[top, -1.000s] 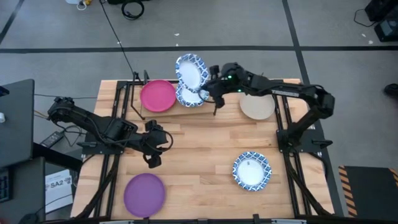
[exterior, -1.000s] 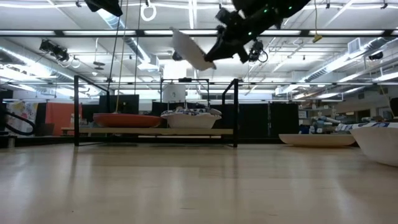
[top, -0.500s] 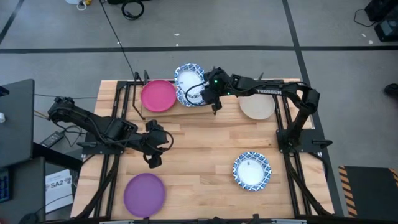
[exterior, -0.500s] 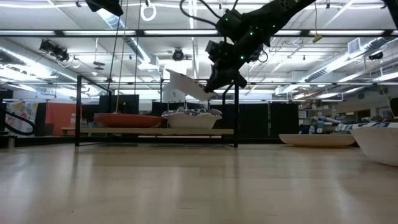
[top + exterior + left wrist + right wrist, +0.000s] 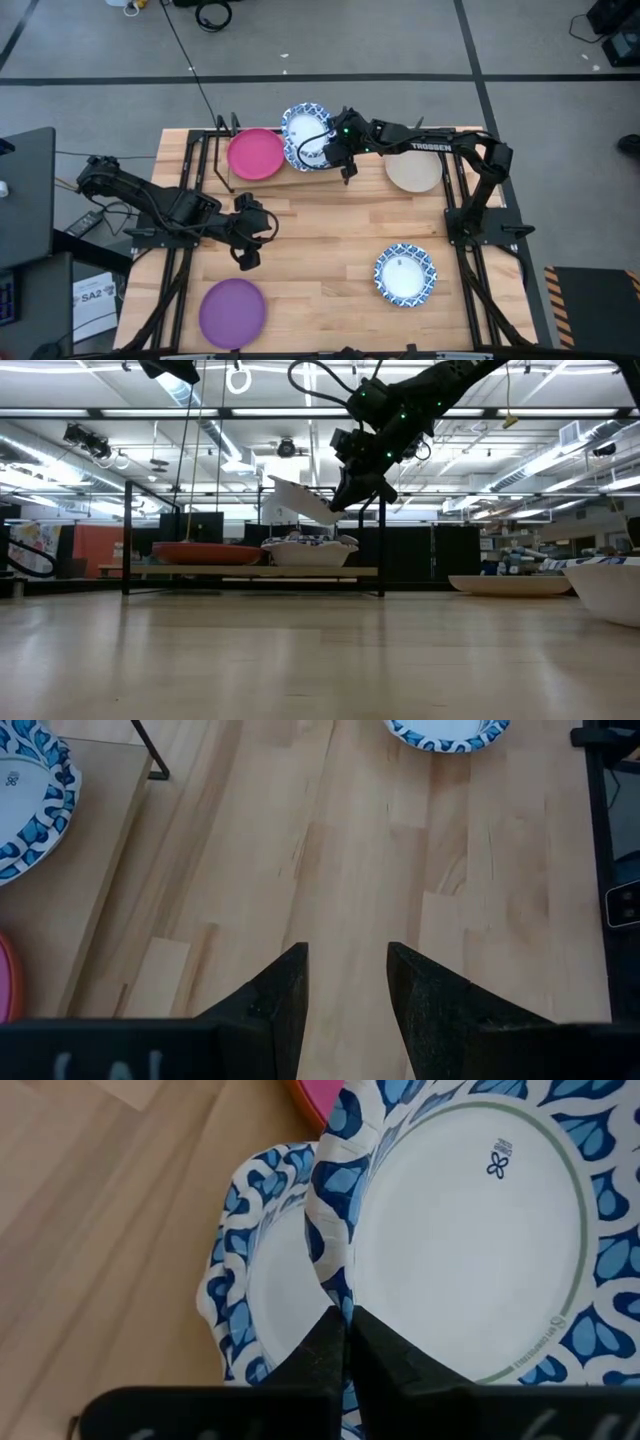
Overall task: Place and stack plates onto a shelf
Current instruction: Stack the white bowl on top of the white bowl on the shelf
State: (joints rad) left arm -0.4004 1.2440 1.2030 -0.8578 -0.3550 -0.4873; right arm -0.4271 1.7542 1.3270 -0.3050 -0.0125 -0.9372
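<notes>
My right gripper (image 5: 330,150) is shut on a blue-and-white plate (image 5: 305,128), held tilted above a second blue-and-white plate (image 5: 310,158). That second plate rests on the shelf (image 5: 285,180) at the table's far edge, beside a pink plate (image 5: 255,153). In the low view the held plate (image 5: 300,498) hangs over the shelf plate (image 5: 308,550). My left gripper (image 5: 245,252) is open and empty over the table's left middle. A beige plate (image 5: 413,170), a third blue-and-white plate (image 5: 405,274) and a purple plate (image 5: 232,312) lie on the tabletop. My right gripper pinches the held plate's patterned rim (image 5: 335,1295) between its two fingers, on the plate's right side. The fingers come from the table's right, slanting down. The plate is lifted clear and tilted, its held side lower and its left side (image 5: 272,480) raised.
The shelf's black posts (image 5: 381,540) stand at its corners, and black frames run along the table's left and right sides. Bare wooden tabletop (image 5: 330,230) lies between the shelf and the near plates.
My right gripper has gone down and a little toward the table's left with the blue-and-white plate. The plate has dropped from high above the shelf to just over the plate lying there. It now lies flatter than before.
</notes>
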